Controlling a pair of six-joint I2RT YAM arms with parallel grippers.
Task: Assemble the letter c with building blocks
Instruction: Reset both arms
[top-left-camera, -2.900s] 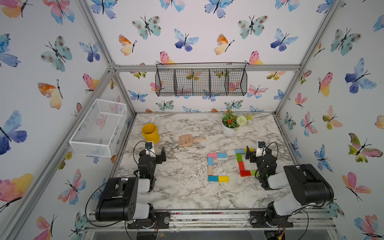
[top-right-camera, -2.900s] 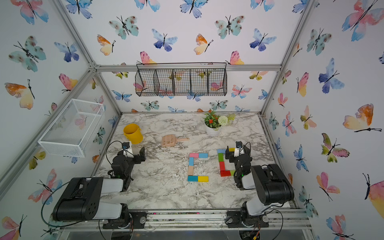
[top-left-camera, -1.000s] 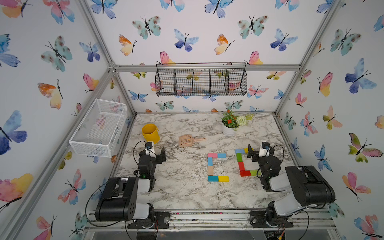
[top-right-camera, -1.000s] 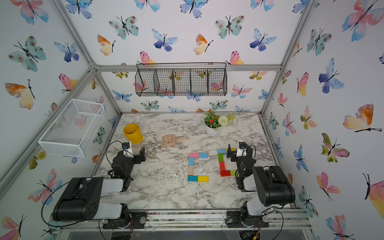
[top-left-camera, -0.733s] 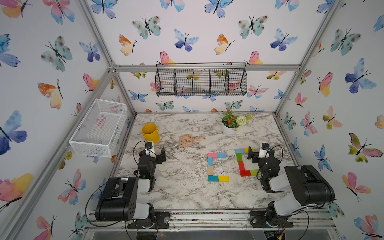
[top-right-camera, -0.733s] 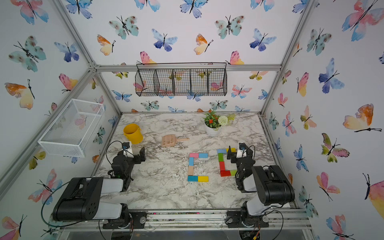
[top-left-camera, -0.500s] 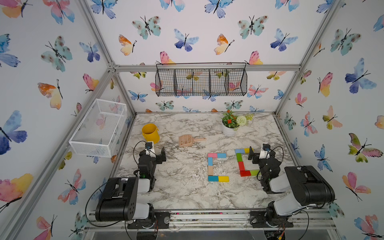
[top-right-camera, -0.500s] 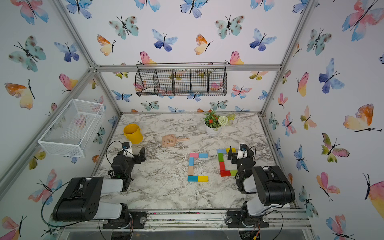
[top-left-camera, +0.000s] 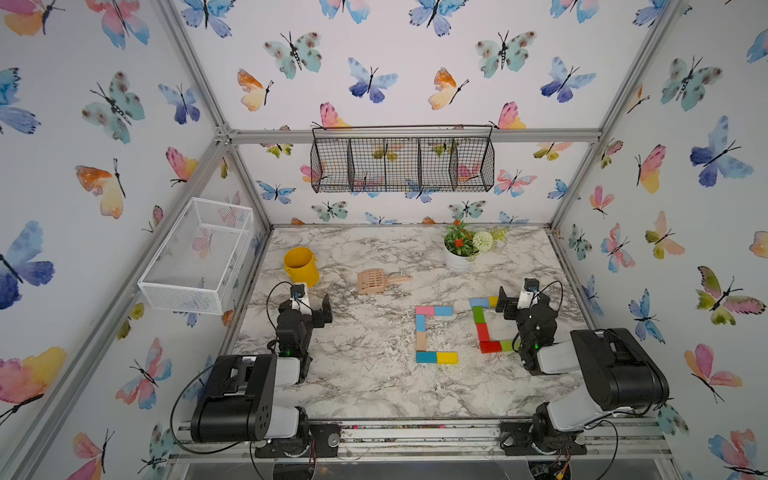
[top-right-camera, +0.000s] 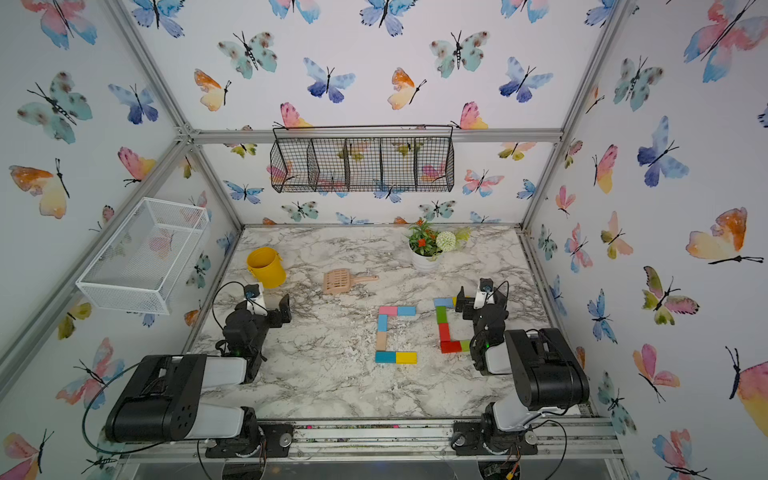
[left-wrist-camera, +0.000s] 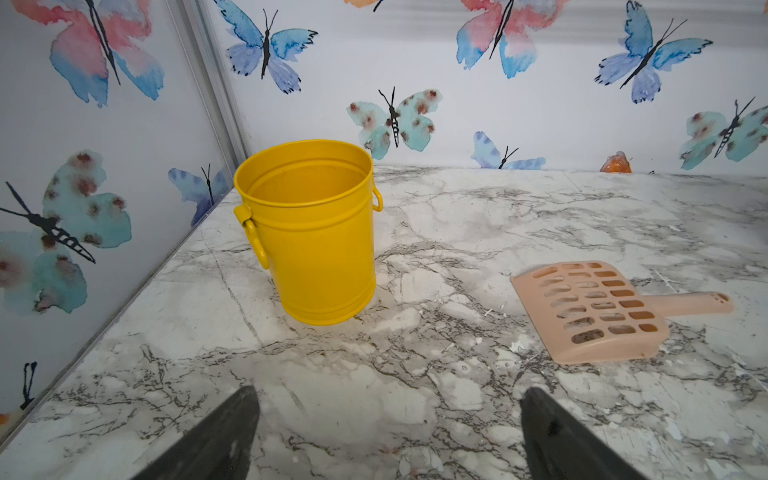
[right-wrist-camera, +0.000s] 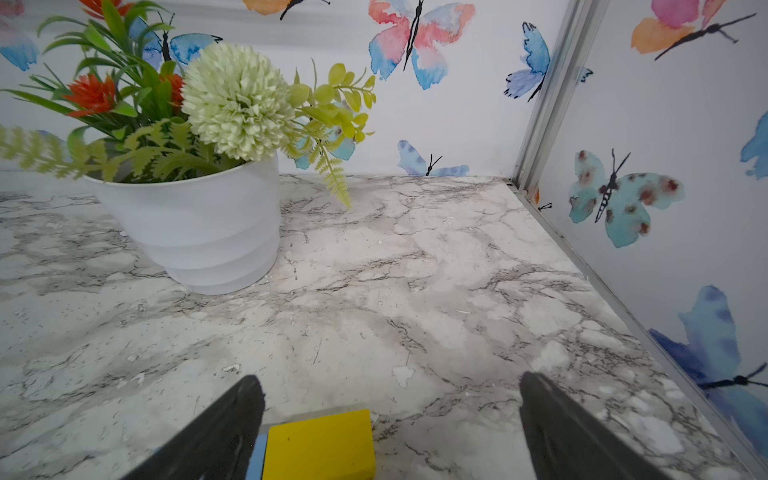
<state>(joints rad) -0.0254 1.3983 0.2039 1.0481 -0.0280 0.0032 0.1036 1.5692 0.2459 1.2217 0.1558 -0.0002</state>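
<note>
Arm bases sit nearest me at the front rail. Past them the blocks lie flat on the marble table as two C shapes, both opening right, about a block's length apart.

Centre C: six flat painted bricks touching edge to edge. Teal and yellow form the near arm, tan and light blue the spine, pink and light blue the far arm.

Right C: red and green form the near arm, with the green partly behind the right arm. Red and green make the spine, light blue and yellow the far arm.

Right gripper hangs at the far arm of the right C, fingers spread wide and gripping nothing. The yellow end block lies between them, just beside one finger and well clear of the opposite one. I can't tell if it touches.

Left gripper is at the left side over bare table, fingers spread wide and holding nothing.

Farther back:
- Tan scoop lying flat.
- Yellow bucket upright, far left.
- White plant pot, far right.

White basket hangs on the left wall and black basket on the far wall.
</note>
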